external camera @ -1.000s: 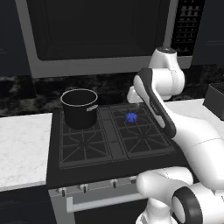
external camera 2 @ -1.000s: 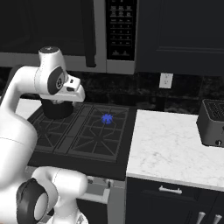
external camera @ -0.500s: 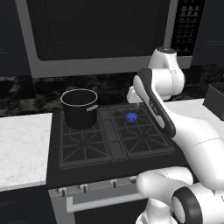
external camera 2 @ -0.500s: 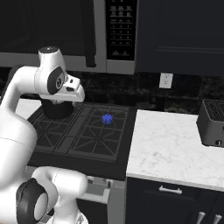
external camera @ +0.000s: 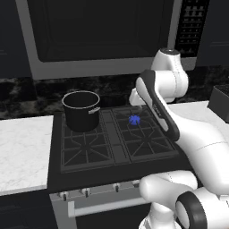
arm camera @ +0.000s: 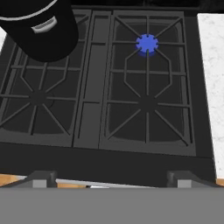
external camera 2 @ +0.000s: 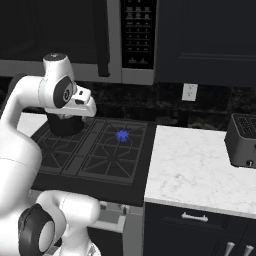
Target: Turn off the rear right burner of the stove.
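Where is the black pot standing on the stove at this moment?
The black pot stands on the rear left grate of the stove, at the upper left of the hand view, across the centre strip from the lit rear right burner.

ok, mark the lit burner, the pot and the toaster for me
rear right burner [arm camera: 147,43], hand view, on its blue flame
black pot [external camera: 81,112], left base view, on its side wall
toaster [external camera 2: 243,141], right base view, on its front face
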Controlling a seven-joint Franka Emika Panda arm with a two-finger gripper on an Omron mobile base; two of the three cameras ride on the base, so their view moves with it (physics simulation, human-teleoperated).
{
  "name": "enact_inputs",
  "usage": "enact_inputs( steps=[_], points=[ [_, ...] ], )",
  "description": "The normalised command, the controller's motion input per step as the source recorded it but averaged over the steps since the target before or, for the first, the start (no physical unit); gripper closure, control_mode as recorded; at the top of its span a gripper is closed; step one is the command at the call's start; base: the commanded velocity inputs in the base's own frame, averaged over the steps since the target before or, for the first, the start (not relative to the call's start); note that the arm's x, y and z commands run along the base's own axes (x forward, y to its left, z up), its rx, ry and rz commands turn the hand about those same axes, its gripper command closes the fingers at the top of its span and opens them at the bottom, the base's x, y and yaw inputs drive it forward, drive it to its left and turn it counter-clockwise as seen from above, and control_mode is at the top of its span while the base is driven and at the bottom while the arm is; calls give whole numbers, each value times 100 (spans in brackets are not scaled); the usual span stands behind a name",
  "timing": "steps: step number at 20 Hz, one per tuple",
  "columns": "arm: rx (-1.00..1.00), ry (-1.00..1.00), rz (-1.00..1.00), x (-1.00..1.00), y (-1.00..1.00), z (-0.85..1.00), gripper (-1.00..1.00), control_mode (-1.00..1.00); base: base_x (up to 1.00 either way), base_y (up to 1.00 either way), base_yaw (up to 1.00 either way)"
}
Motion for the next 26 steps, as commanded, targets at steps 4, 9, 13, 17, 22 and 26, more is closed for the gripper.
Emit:
enact_inputs(
  steps=[4, 9, 13, 17, 22, 26],
  points=[
    [0, 0, 0, 0, 0, 0, -100, 100, 0, 49, 0],
    [0, 0, 0, 0, 0, 0, -100, 100, 0, 54, 0],
    [0, 0, 0, 0, 0, 0, -100, 100, 0, 44, 0],
    [0, 0, 0, 0, 0, 0, -100, 100, 0, 40, 0],
    [0, 0, 0, 0, 0, 0, -100, 100, 0, 40, 0],
    [0, 0, 0, 0, 0, 0, -100, -100, 0, 0, 0]
  ],
)
